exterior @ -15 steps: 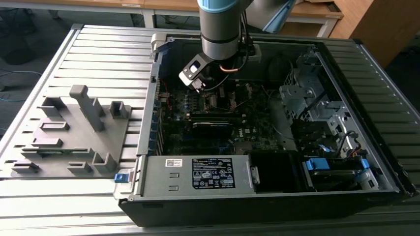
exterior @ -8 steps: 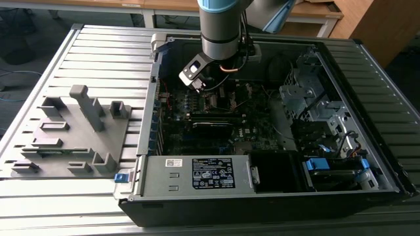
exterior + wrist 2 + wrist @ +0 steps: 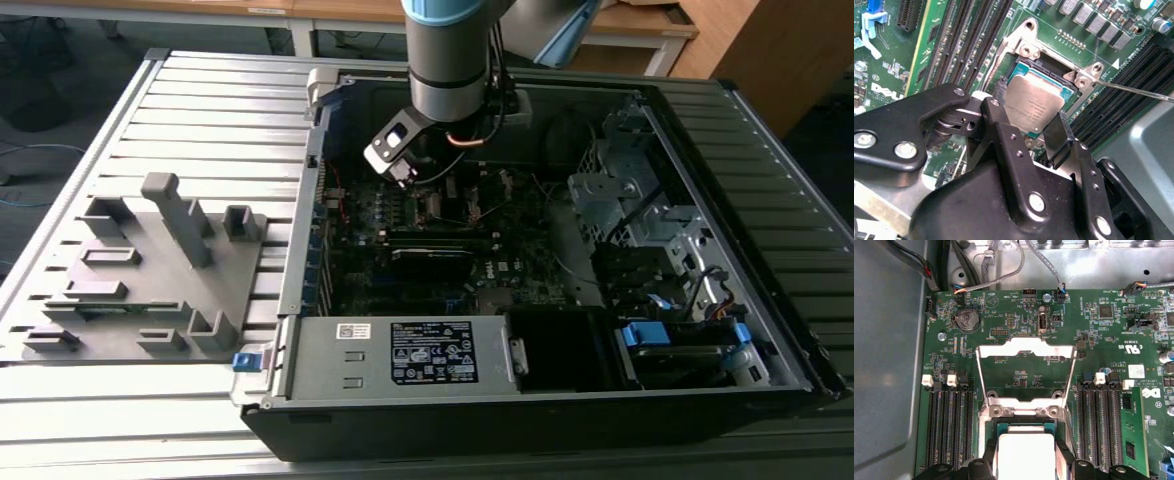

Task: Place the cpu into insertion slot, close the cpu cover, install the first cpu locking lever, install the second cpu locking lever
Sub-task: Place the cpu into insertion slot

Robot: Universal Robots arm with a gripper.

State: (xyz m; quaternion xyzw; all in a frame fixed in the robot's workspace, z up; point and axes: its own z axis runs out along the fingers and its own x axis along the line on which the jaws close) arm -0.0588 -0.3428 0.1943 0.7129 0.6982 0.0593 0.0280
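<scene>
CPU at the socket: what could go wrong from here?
1. The gripper holds the cpu by two edges right over the socket. If it is let go slightly askew, it may not seat and could harm the contacts.
2. The cpu cover stands open just behind the socket, and a thin locking lever juts out beside it. Either might get snagged when the gripper pulls away.

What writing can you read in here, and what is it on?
The black label on the grey metal box: print too small to read.
The dull grey square cpu: faint markings, unreadable.
The green motherboard: white lettering and stickers, mostly not legible, but the DELL logo can be read.
Little but DELL can be quoted with confidence.
</scene>
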